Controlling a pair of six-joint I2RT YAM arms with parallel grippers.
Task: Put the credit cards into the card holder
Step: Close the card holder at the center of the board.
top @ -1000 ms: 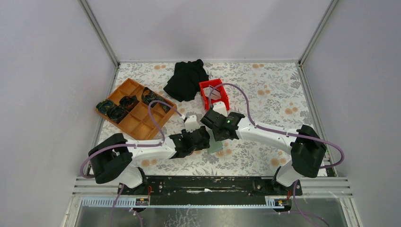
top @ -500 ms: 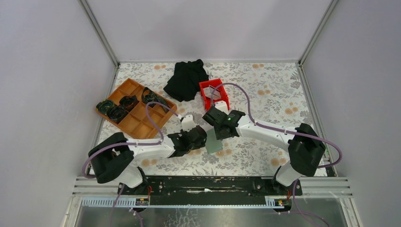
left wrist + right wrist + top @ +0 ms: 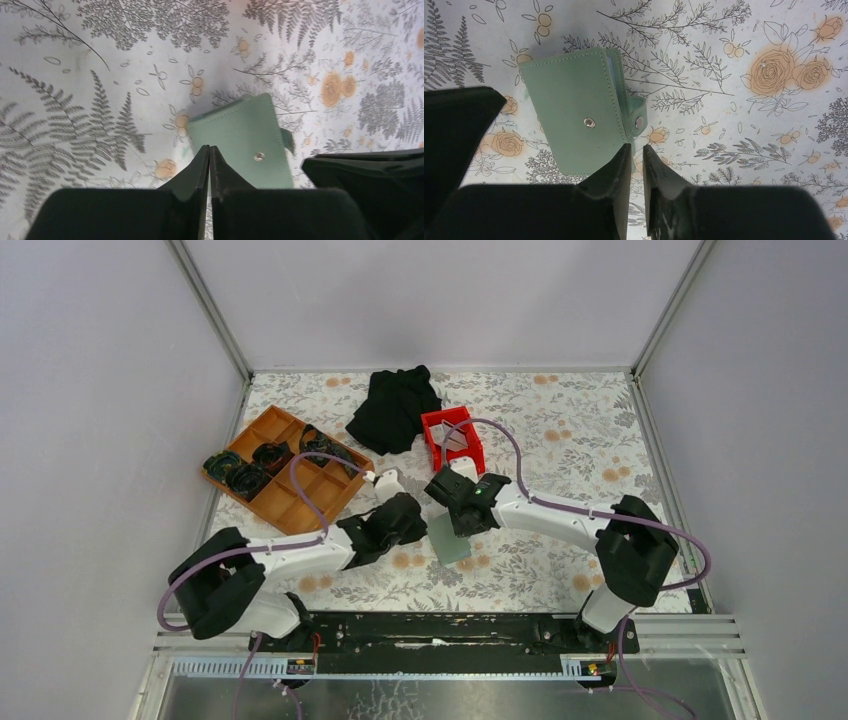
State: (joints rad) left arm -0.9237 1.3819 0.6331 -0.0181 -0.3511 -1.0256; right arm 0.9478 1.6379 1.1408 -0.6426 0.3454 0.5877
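Floral-print desk (image 3: 560, 440), pale walls on three sides. My notes from the overhead and both wrist cameras:

- Card holder (image 3: 451, 540) lies flat near the desk centre, folded shut, grey-green outer face up. It sits between the two wrists, at 6 o'clock from the red bin (image 3: 437, 452).
- Right wrist view: the stud on the holder's face is bare. The strap tab with its own snap hangs off the side at 3 o'clock, unfastened.
- Credit cards (image 3: 452, 437): light grey pieces lie inside the red bin. I cannot tell how many there are.
- Left fingers (image 3: 206, 161) are pressed tight together with nothing between them. Their tips sit over the holder's left part, at 9 o'clock from its middle in that view. I cannot tell whether they touch it.
- Right fingers (image 3: 627, 155) stand a narrow slit apart and hold nothing. Desk print shows through the gap. Their tips point at the holder's near corner, just below the strap tab. I cannot tell whether they make contact.
- From above, both wrists meet over the holder. The left one comes in from 8 o'clock and the right one from 3 o'clock.
- Black cloth (image 3: 393, 408) is bunched at 11 o'clock from the red bin, just beside it.
- Orange compartment tray (image 3: 300, 502) sits at 10 o'clock from the holder, well apart from it. There are dark items in its far compartments.
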